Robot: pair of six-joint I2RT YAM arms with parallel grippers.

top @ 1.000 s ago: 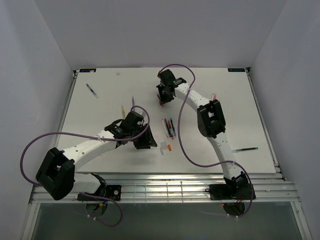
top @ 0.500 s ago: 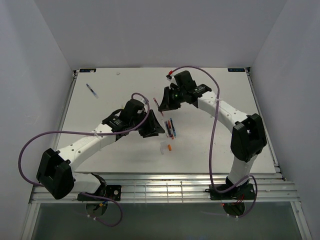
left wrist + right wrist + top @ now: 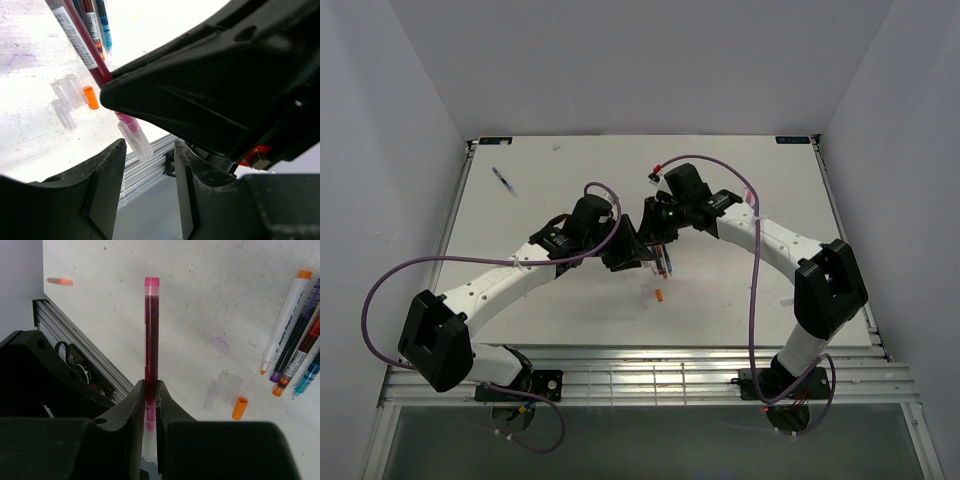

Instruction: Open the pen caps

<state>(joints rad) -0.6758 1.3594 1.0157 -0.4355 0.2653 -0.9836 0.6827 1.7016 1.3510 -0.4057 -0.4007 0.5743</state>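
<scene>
My right gripper (image 3: 150, 390) is shut on a dark red pen (image 3: 151, 330) and holds it above the table. The pen's pink end (image 3: 152, 282) points away, and its clear cap (image 3: 149, 440) sits behind the jaws. My left gripper (image 3: 148, 150) is open, and the clear cap (image 3: 135, 142) hangs at the mouth of its jaws, close to the left finger. The two grippers meet mid-table, left (image 3: 628, 252) and right (image 3: 655, 228). An orange cap (image 3: 239, 408) and several clear caps (image 3: 225, 387) lie loose on the table.
Several uncapped pens (image 3: 295, 340) lie side by side next to the loose caps, under the grippers in the top view (image 3: 663, 264). A lone blue pen (image 3: 503, 180) lies far left. Another pen (image 3: 60, 281) lies apart. The slotted rail (image 3: 650, 375) runs along the table's near edge.
My right arm swung in from the table's far side to the middle with the red pen. My left gripper moved right and met it, the pen's clear cap now at its open jaws.
</scene>
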